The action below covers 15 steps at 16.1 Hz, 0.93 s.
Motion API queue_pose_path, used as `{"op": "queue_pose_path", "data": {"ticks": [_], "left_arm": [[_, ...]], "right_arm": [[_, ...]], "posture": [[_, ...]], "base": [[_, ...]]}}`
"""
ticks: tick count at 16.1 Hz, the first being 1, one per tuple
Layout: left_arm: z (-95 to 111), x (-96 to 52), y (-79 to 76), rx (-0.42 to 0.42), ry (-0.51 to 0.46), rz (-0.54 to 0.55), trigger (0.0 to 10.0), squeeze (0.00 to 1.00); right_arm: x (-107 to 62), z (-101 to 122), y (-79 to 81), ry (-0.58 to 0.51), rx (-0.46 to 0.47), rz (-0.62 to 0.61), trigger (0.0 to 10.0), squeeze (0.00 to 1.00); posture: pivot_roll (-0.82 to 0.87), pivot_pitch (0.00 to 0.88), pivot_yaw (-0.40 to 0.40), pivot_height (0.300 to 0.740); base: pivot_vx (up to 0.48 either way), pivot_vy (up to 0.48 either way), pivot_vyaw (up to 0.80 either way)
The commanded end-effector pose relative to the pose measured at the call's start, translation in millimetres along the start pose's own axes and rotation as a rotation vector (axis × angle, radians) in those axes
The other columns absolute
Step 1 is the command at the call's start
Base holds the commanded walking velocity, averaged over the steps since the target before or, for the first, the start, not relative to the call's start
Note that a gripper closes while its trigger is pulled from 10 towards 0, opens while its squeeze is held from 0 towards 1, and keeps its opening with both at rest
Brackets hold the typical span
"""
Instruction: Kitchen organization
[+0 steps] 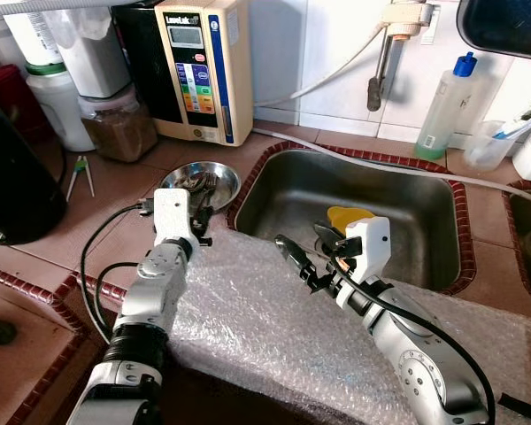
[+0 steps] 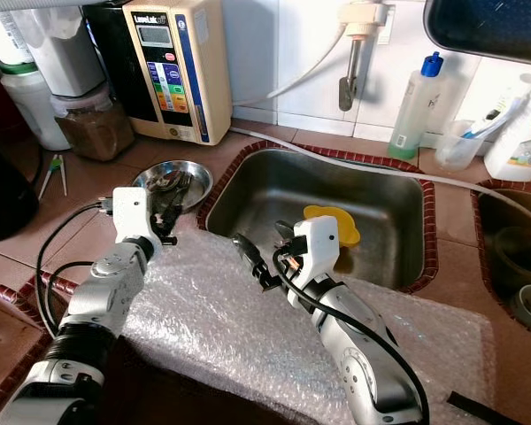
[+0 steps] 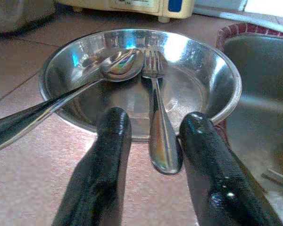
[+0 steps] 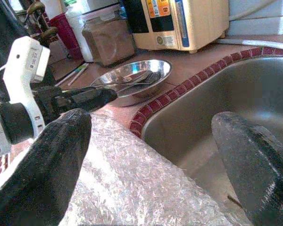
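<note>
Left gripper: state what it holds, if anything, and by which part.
Nothing yet. The left gripper is open, its fingers straddling the handle end of the fork in the steel bowl, not closed.

A tiled counter (image 1: 115,190) is carrying a steel bowl (image 1: 226,181) ahead of the left gripper (image 1: 199,212) and bubble wrap (image 1: 248,323) under both grippers.

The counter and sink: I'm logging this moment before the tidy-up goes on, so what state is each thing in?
Steel bowl: upright on the counter beside the sink, holding cutlery.
Fork: leaning in the bowl, handle over the rim between the left gripper's fingers.
Spoon: leaning in the bowl, handle over the rim.
Left gripper: open around the fork handle.
Right gripper: open, empty, at the sink's edge.
Sink: dry-looking, yellow item inside.
</note>
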<state>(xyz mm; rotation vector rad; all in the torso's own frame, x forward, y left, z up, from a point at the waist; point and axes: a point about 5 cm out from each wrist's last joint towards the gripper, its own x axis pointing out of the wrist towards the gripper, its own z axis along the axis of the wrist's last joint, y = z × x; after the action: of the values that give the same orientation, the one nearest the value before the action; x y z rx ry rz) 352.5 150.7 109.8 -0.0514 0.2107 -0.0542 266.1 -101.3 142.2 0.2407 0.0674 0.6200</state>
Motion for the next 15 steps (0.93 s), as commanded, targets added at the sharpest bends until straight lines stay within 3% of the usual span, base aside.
{"op": "queue_pose_path", "data": {"ticks": [1,8,11,15], "left_arm": [[-1.9,0.5,6.4,0.008,0.019,0.018,0.0,0.0],[0.0,-2.4,38.0,0.07,0.065,0.038,0.0,0.0],[0.7,-2.9,39.7,0.078,0.079,0.022,0.0,0.0],[6.2,-6.6,26.9,0.083,0.055,-0.054,0.0,0.0]], "right_arm": [[1.1,4.3,2.8,-0.016,0.003,0.017,10.0,0.0],[1.6,3.6,1.7,-0.01,0.003,0.013,10.0,0.0],[1.9,4.1,0.9,-0.01,0.002,0.011,10.0,0.0],[1.8,4.5,0.5,-0.009,0.005,0.014,10.0,0.0]], "posture": [[-0.14,0.0,0.076,0.74],[-0.14,0.0,0.07,0.74],[-0.14,0.0,0.069,0.74],[-0.14,0.0,0.066,0.74]], "base": [[0.0,0.0,0.0],[0.0,0.0,0.0],[0.0,0.0,0.0],[0.0,0.0,0.0]]}}
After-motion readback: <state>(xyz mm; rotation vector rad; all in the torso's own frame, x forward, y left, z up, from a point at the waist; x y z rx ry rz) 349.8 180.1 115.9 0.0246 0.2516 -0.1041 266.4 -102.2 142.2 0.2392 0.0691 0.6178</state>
